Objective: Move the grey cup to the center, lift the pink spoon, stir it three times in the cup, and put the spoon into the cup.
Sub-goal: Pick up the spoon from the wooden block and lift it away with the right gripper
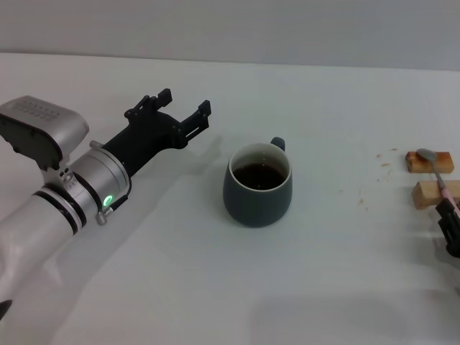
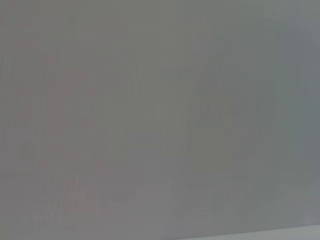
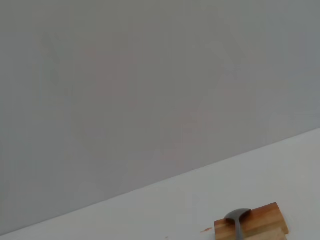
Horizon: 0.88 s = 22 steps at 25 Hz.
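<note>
The grey cup (image 1: 258, 188) stands upright near the middle of the white table (image 1: 180, 273), with dark liquid inside and its handle pointing away from me. My left gripper (image 1: 185, 103) is open and empty, up and to the left of the cup, not touching it. The pink spoon (image 1: 438, 175) lies across two wooden blocks at the far right, its grey bowl on the far block. The bowl also shows in the right wrist view (image 3: 238, 216). My right gripper (image 1: 450, 224) shows only partly at the right edge, at the near end of the spoon's handle.
The two small wooden blocks (image 1: 429, 161) (image 1: 433, 193) sit side by side at the right, with a few crumbs on the table to their left. The far block also shows in the right wrist view (image 3: 262, 225). The left wrist view shows only the grey wall and a sliver of the white table.
</note>
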### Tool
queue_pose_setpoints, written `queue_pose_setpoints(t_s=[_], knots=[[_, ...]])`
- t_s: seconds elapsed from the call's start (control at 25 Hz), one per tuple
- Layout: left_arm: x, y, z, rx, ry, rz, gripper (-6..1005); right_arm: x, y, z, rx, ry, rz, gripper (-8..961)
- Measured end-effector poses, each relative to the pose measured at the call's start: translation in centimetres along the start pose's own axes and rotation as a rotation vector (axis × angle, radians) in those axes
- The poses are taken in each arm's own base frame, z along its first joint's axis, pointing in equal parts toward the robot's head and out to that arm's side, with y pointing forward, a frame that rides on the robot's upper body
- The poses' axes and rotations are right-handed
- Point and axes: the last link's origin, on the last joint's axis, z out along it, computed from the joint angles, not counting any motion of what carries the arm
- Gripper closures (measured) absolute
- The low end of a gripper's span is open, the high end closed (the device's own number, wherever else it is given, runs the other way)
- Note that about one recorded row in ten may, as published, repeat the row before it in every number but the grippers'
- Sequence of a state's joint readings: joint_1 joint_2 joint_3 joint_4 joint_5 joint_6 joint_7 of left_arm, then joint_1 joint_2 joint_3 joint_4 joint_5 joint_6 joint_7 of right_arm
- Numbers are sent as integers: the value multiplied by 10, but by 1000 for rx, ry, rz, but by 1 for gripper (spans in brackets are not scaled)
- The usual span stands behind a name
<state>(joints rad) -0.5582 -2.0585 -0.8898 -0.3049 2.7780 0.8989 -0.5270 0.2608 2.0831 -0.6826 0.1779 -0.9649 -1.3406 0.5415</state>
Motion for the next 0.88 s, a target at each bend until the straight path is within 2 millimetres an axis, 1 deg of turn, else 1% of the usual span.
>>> queue_pose_setpoints(t_s=[0.4, 0.88], knots=[[-1, 0, -1, 3, -1, -25, 170, 0, 0, 0, 4, 0, 1, 662], [-2, -1, -2, 4, -1, -26, 170, 2, 0, 1, 4, 12, 0, 683]])
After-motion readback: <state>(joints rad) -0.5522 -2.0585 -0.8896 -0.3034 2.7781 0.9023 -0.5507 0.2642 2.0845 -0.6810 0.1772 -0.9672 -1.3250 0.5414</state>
